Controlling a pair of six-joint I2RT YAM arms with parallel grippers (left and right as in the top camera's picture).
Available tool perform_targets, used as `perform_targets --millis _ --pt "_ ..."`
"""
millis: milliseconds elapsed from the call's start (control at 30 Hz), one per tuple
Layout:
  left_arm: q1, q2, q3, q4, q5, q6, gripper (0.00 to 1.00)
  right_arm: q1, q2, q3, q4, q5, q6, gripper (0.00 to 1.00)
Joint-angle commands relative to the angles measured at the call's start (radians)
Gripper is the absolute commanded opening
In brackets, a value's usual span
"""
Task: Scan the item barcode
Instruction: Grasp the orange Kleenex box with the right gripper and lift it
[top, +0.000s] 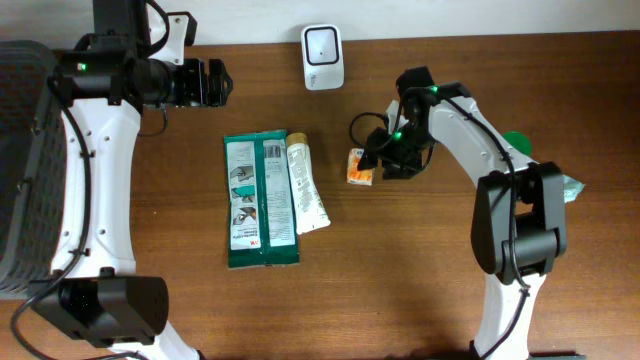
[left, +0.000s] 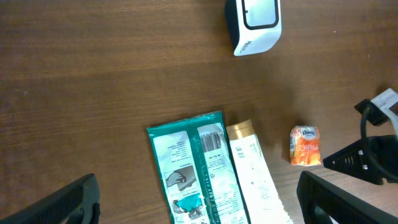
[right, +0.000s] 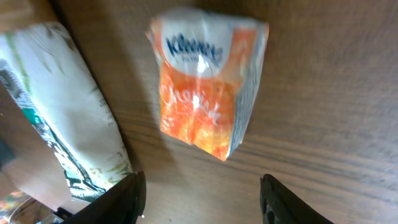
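The small orange tissue pack (right: 208, 81) lies flat and free on the bench (top: 420, 280), a little right of its middle and nearer the far edge than the near one. The scanner (top: 323, 57) stands at the far edge, and a tube (top: 306, 185) lies just beside a green packet (top: 260, 200) on the left-edge side.

The right pincer (right: 202, 199) is parted with nothing between its fingers. The pack sits just ahead of the fingertips, not between them. Its long axis runs away from the pincer, far edge to near edge in the overhead view, so the fingers line up on either side of its narrow width. Closing on it looks to need only a short advance.

The left pincer (top: 222, 83) is spread wide and empty near the far left corner, well apart from the pack — the right arm is plainly the nearer one.

No barcode shows on the pack's upper face, only the brand print. Whether it is underneath or on an end I cannot tell. The right wrist picture is blurred, and in the overhead view the right fingers merge with dark cabling. A green object (top: 516, 142) behind the right arm is mostly hidden.
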Motion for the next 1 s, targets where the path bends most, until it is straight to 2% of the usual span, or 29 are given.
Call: perform_targets --millis 0,167,200,333,567,633,667,700,800,967 --pt "0.001 -0.006 0.003 -0.001 0.008 -0.010 0.99 0.013 -0.010 -0.035 0.012 0.055 0.091 0.56" --pt "0.001 -0.006 0.003 -0.001 0.008 -0.010 0.99 0.041 -0.010 -0.074 0.097 0.081 0.127 0.54" --pt "0.001 -0.006 0.003 -0.001 0.008 -0.010 0.99 0.044 -0.010 -0.074 0.098 0.132 0.150 0.49" --pt "0.001 -0.006 0.003 -0.001 0.008 -0.010 0.99 0.049 -0.010 -0.077 0.126 0.187 0.149 0.39" --pt "0.001 -0.006 0.003 -0.001 0.008 -0.010 0.99 0.082 -0.010 -0.154 0.226 0.187 0.175 0.32" --pt "0.001 -0.006 0.003 -0.001 0.008 -0.010 0.99 0.082 -0.010 -0.155 0.242 0.187 0.175 0.24" --pt "0.001 -0.006 0.003 -0.001 0.008 -0.010 0.99 0.082 -0.010 -0.155 0.258 0.189 0.175 0.10" --pt "0.001 -0.006 0.003 -0.001 0.008 -0.010 0.99 0.082 -0.010 -0.155 0.260 0.197 0.175 0.04" --pt "0.001 -0.006 0.003 -0.001 0.008 -0.010 0.99 0.076 -0.010 -0.154 0.243 0.206 0.174 0.04" --pt "0.001 -0.006 0.003 -0.001 0.008 -0.010 0.99 -0.037 -0.108 -0.120 0.225 -0.240 -0.098 0.04"
